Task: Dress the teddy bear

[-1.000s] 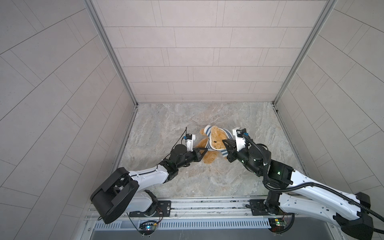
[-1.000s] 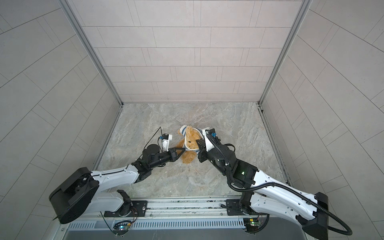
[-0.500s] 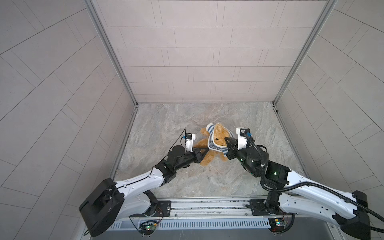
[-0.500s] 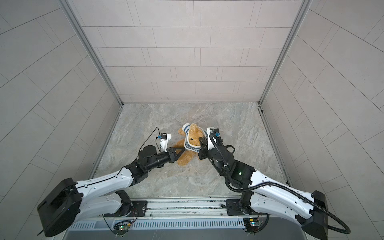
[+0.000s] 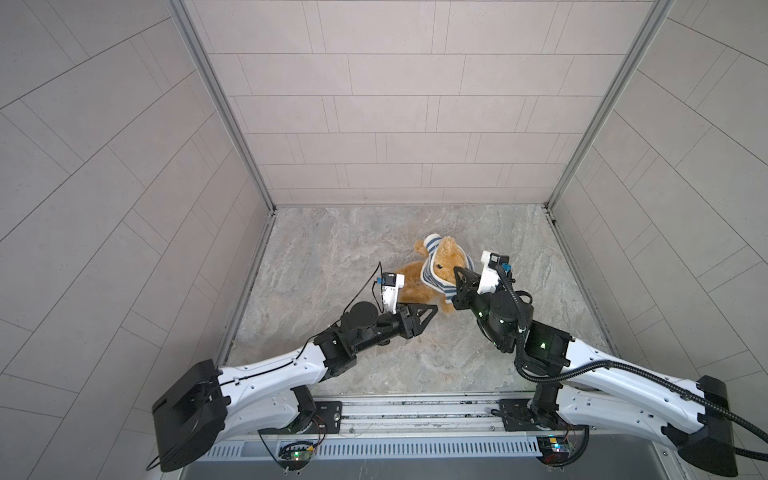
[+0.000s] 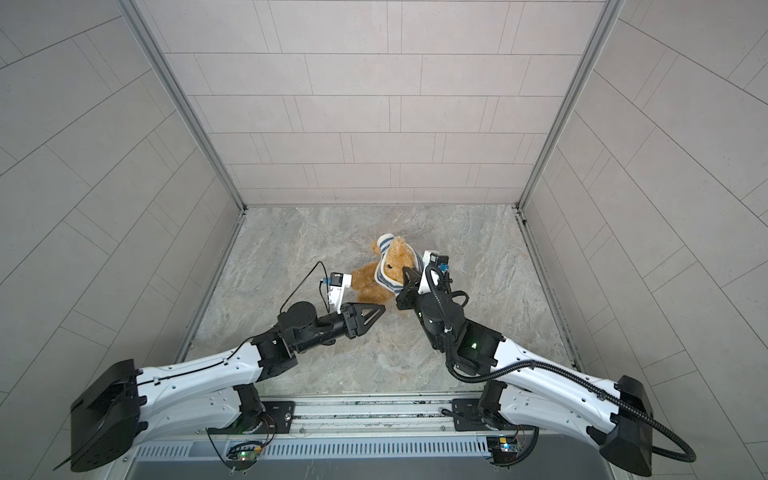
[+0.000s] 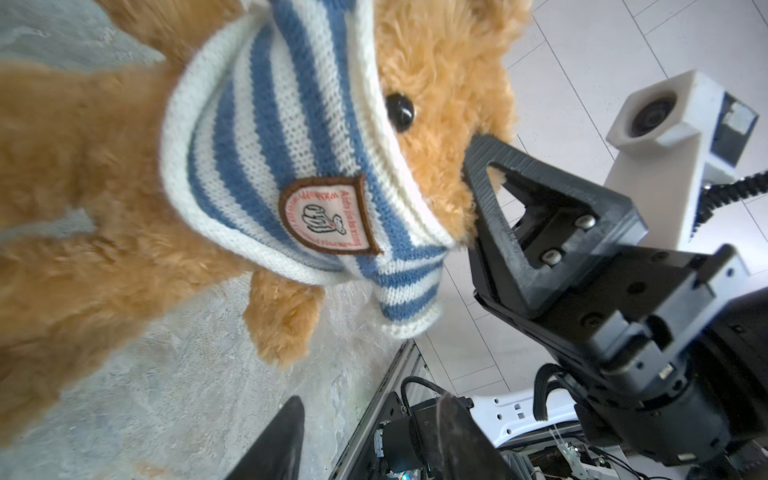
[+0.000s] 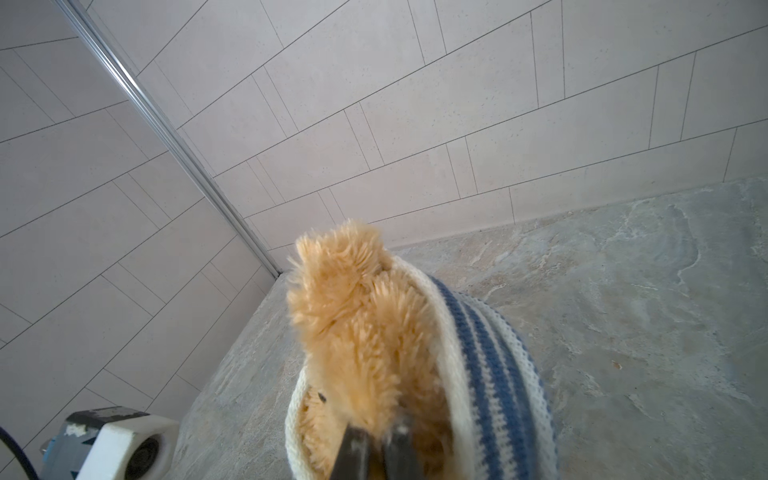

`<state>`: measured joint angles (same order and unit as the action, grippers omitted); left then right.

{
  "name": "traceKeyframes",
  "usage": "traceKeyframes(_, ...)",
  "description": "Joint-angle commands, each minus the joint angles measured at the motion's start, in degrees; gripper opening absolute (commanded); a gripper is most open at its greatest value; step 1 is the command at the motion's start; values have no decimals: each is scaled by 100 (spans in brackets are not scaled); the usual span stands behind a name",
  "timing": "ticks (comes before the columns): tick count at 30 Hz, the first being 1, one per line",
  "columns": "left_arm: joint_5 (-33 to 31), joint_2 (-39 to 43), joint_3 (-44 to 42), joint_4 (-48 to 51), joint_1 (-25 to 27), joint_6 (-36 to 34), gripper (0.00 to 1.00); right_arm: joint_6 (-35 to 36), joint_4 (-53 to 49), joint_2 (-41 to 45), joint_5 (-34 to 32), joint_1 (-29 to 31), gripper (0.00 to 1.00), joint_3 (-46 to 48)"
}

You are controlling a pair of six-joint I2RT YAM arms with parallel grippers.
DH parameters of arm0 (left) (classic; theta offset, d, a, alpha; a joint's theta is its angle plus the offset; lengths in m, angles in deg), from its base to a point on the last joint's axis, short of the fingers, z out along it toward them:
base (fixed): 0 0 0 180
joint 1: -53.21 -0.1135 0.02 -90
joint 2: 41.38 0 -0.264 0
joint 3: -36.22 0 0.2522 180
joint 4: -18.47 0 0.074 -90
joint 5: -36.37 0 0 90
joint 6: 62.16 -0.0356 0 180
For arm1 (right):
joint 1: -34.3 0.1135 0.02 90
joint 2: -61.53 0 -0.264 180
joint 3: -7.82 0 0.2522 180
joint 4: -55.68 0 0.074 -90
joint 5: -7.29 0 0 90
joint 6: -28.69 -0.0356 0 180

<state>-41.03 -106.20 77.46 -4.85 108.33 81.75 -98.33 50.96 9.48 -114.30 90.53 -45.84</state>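
Observation:
The golden-brown teddy bear point(image 5: 444, 257) point(image 6: 398, 259) point(image 7: 440, 62) is propped up mid-floor, head raised. A blue-and-white striped shirt point(image 5: 433, 279) point(image 6: 383, 279) point(image 7: 257, 137) with a badge point(image 7: 328, 216) rings its head and neck, just below the eye. My right gripper point(image 5: 457, 271) point(image 6: 406, 271) point(image 8: 376, 440) is shut on the fur at the bear's snout point(image 8: 353, 316). Only one finger point(image 7: 486, 174) of it shows in the left wrist view. My left gripper point(image 5: 433, 311) point(image 6: 383, 308) point(image 7: 370, 440) is open and empty, a short way off the bear's legs.
Tiled walls close in the marble floor point(image 5: 353, 249) on three sides, with metal corner posts point(image 5: 224, 108). The arms' mounting rail point(image 5: 415, 409) runs along the front edge. The left wrist camera housing point(image 8: 120, 444) shows beside the bear in the right wrist view.
My left gripper has opened, let go of the bear's lower body and drawn back. My right gripper, still shut, has moved up and away, lifting the bear's head.

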Motion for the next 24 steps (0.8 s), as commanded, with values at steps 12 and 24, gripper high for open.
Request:
traceKeyframes(12,-79,-1221,667,-1351,80,799,55,-440,609,-90,-540,204,0,145)
traceKeyframes(24,-188,-1531,690,-1240,297,901,14,-486,689,-29,-646,213,0,275)
